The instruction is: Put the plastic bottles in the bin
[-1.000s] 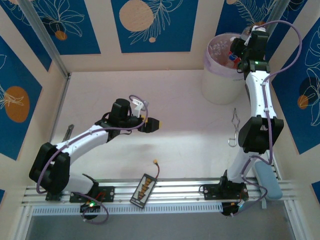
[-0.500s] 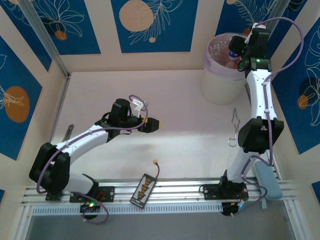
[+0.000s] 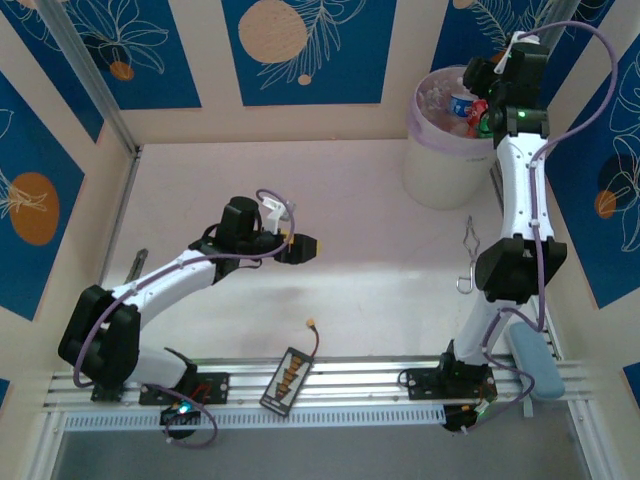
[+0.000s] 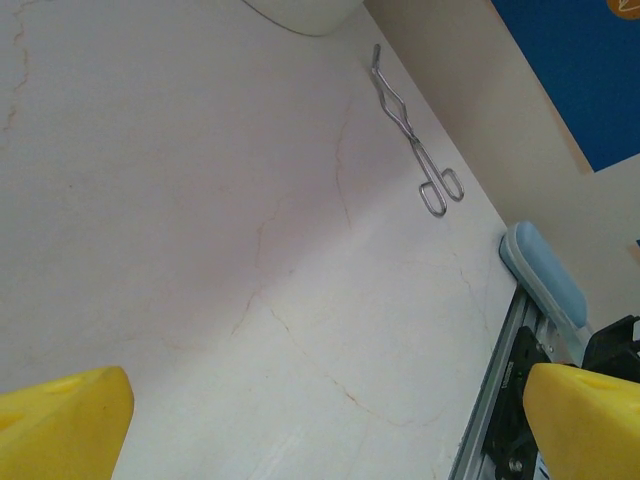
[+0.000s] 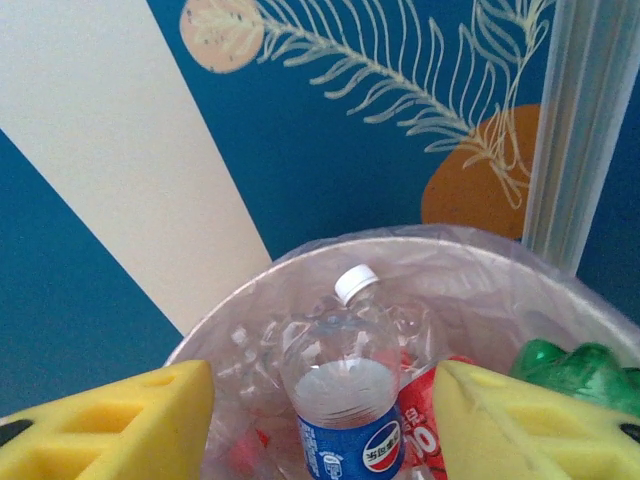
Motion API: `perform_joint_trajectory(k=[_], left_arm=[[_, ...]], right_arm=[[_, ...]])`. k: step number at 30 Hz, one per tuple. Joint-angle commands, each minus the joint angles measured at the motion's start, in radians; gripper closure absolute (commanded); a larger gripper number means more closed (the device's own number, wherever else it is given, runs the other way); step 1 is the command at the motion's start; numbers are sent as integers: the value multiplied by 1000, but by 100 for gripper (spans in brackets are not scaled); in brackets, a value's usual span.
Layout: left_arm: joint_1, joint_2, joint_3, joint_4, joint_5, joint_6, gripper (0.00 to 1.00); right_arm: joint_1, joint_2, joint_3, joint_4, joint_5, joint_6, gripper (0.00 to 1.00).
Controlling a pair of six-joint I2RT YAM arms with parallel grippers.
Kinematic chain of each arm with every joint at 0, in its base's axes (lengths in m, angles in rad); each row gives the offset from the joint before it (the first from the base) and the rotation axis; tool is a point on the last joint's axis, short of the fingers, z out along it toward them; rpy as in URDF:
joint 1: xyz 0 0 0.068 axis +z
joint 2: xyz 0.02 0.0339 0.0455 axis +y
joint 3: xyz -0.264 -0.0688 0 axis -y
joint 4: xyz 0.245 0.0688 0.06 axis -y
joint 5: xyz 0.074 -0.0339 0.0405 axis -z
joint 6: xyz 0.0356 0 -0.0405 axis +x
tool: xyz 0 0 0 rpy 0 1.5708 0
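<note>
While right claw (image 5: 325, 410) hangs spread over bin (image 3: 437, 165), left claw (image 4: 325, 425) gapes above table (image 4: 150, 200), tongs (image 4: 410, 135) well apart.

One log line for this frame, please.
left gripper: open, over table | right gripper: open, above bin | blue-label bottle: in bin

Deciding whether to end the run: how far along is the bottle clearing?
Done: a blue-labelled bottle, a green bottle and others lie in the bin. In hand: nothing. The right pincer hangs open over the bin, its fingers clear of the blue-labelled bottle, and the left pincer is open above the table. Left: probably nothing, since the table shows metal tongs and no bottles.
</note>
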Motion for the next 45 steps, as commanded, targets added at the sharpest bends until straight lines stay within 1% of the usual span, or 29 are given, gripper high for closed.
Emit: perform_joint_trajectory(k=[1, 3, 6, 9, 11, 13, 16, 20, 23, 26, 27, 28, 31, 33, 34, 37, 39, 42, 43, 45], left_arm=[[17, -12, -19, 4, -14, 2, 0], [23, -35, -28, -7, -46, 7, 0], [43, -88, -35, -56, -131, 23, 0], [68, -151, -27, -144, -220, 58, 0], [88, -200, -13, -210, -276, 85, 0], [106, -249, 2, -274, -333, 114, 0], [124, -318, 15, -361, -463, 148, 0], [155, -392, 0, -428, -597, 173, 0], [168, -432, -25, -469, -701, 200, 0], [176, -479, -78, -470, -873, 215, 0], [177, -492, -107, -450, -923, 223, 0], [180, -504, -132, -433, -985, 227, 0], [188, -522, -212, -366, -1141, 250, 0], [196, -532, -275, -282, -1188, 290, 0], [202, -535, -323, -204, -1204, 311, 0], [213, -522, -461, 56, -1237, 397, 0], [228, -498, -513, 156, -1238, 428, 0], [275, -432, -569, 302, -1177, 449, 0], [294, -403, -577, 339, -1150, 448, 0], [317, -346, -581, 402, -1138, 432, 0]], right_arm=[[20, 38, 26, -43, -24, 11, 41], [40, 6, -19, -8, -14, -11, 41], [66, -78, -126, 62, -3, -37, 40], [85, -200, -273, 127, 6, -43, 39], [99, -310, -399, 188, 19, -43, 39], [113, -409, -498, 210, 25, -35, 38], [144, -568, -655, 212, 23, -8, 35], [238, -788, -900, 220, 49, 22, 32], [305, -895, -1044, 192, 47, 29, 29], [377, -950, -1150, 147, 74, -16, 23], [401, -961, -1191, 149, 101, -30, 19], [421, -972, -1242, 169, 116, -58, 2], [436, -987, -1370, 220, 153, -87, 1], [428, -989, -1458, 298, 174, -103, 1], [419, -987, -1499, 345, 173, -112, 1], [382, -960, -1596, 478, 165, -128, 1], [356, -920, -1631, 531, 173, -123, 1], [330, -837, -1660, 595, 163, -133, 1], [330, -804, -1673, 638, 175, -140, 1], [329, -738, -1702, 758, 199, -160, 1]])
